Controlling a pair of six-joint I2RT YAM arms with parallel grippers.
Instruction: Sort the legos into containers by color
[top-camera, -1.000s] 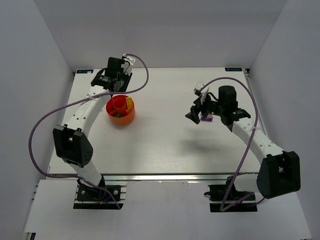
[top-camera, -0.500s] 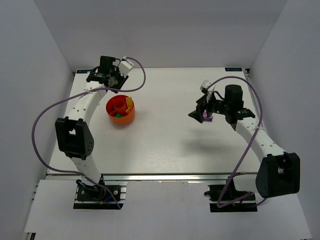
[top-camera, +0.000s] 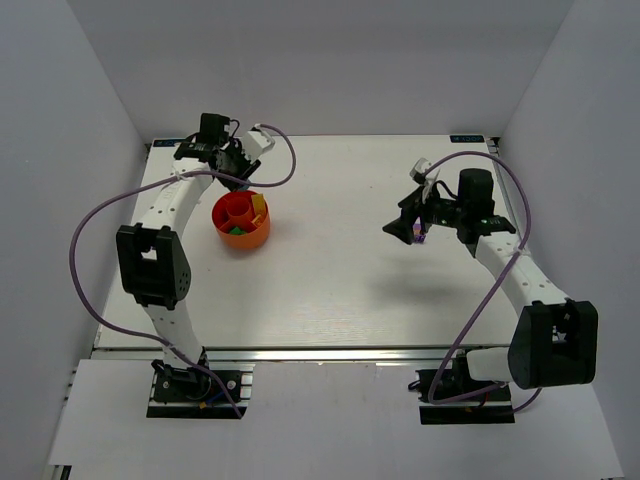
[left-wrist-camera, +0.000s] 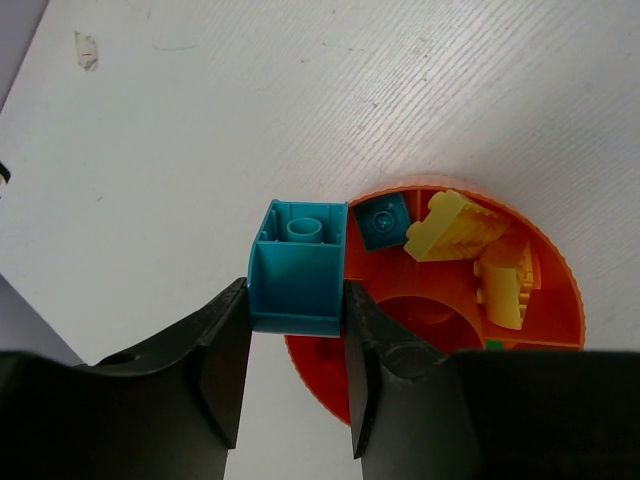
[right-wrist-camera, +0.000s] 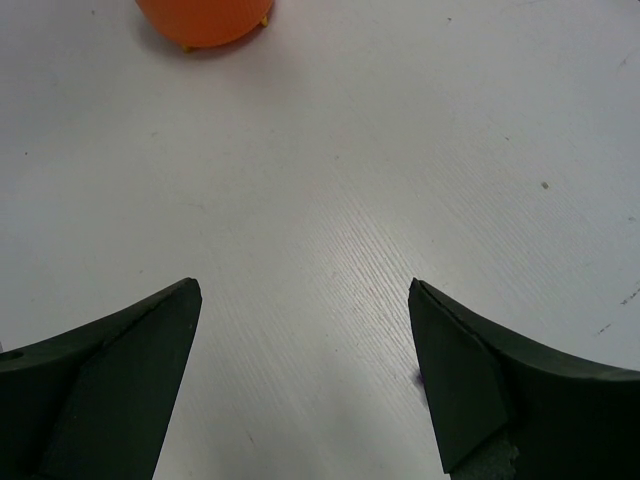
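Left hand (left-wrist-camera: 295, 312): clamped on 1 cyan brick (left-wrist-camera: 298, 270), hollow underside to the camera, long axis running out from between the fingers. Bowl (left-wrist-camera: 565, 290): orange-red, standing on the worktop (left-wrist-camera: 200, 130), below and to the right of the held brick in the left wrist view. The brick overlaps only the bowl's rim, so release, by my judgement, calls for a small shift toward the compartment holding 1 teal brick (left-wrist-camera: 383, 222), next to the yellow bricks (left-wrist-camera: 455, 225). The top view places this hand (top-camera: 232, 170) at the bowl's (top-camera: 241, 221) far-left edge but hides the grip. Right hand (right-wrist-camera: 305, 300): fingers apart, nothing between them, well apart from the bowl (right-wrist-camera: 205, 20). The top view shows 1 purple brick (top-camera: 420, 236) just beside it (top-camera: 408, 228).
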